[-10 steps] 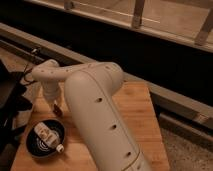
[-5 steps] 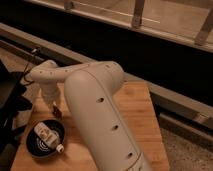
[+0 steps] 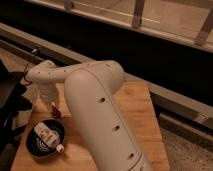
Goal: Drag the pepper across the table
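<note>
My gripper (image 3: 53, 108) hangs from the white wrist at the left side of the light-brown wooden table (image 3: 135, 112), low over the planks. A small dark red-brown shape right at its tip looks like the pepper (image 3: 56, 114), lying on the table just beyond the bowl. I cannot tell whether the gripper touches it. My big white arm (image 3: 95, 110) covers the middle of the table and hides much of its surface.
A black bowl (image 3: 34, 148) holding a small white bottle-like item (image 3: 46, 134) sits at the near left corner. Dark equipment (image 3: 10, 107) stands off the left edge. A raised ledge (image 3: 170, 95) and a dark wall run behind the table.
The wrist and gripper have shifted slightly left and toward the near side. The bowl has not moved.
</note>
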Available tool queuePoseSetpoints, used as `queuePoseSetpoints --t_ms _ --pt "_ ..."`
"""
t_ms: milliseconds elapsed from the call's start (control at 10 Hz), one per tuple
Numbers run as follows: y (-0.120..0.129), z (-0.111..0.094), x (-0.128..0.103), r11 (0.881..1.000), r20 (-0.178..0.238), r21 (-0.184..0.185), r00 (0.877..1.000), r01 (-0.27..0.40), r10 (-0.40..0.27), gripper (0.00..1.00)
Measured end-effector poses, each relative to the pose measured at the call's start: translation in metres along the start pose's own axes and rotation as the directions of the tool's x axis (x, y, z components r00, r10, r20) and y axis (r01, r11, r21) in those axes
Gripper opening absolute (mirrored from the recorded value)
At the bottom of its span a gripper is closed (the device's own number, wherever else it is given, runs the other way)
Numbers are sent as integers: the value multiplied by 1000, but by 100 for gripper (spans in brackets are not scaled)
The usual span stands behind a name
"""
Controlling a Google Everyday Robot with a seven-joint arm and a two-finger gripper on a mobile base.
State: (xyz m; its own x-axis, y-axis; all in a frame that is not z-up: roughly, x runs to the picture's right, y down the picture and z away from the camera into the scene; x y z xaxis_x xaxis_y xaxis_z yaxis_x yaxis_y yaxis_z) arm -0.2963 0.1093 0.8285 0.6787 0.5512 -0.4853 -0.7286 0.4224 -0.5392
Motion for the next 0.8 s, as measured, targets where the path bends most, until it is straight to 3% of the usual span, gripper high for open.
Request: queuePoseSetpoints --t_ms 200,300,600,800 --pt "2 -2 0 1000 0 -1 1000 8 -8 56" --pt "2 0 -1 1000 -4 -7 1000 1 -1 53" --pt "-10 27 2 999 -38 -26 999 -23 22 25" --pt "-15 34 1 1000 -30 -2 999 -21 21 23"
